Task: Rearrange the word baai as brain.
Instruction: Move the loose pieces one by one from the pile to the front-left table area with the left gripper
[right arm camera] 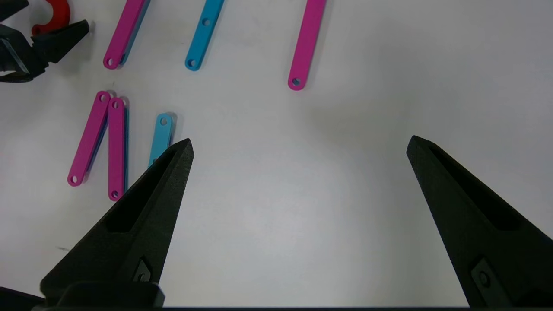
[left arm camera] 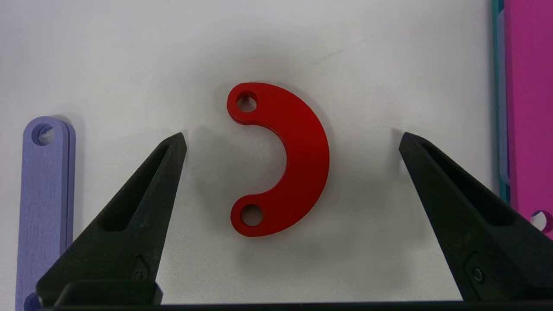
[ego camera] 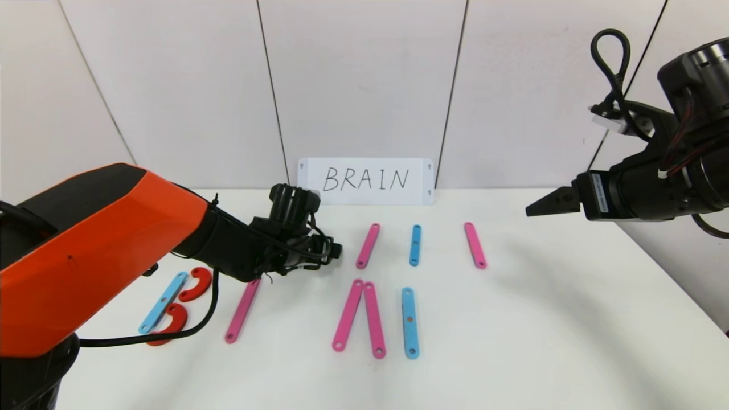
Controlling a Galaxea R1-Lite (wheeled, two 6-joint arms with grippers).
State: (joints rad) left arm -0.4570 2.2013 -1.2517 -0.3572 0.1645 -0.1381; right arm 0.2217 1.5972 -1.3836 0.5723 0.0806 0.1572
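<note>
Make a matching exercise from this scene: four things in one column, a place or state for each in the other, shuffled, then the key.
Things:
1. left tool
2. right tool
3. white card
4. purple strip

Places or states:
A. propped against the back wall, reading BRAIN
B. open, straddling a red C-curve without touching it
C. open, raised over bare table on the robot's right
D. flat on the table beside the red C-curve, outside the open fingers

Pairs: 1-B, 2-C, 3-A, 4-D
</note>
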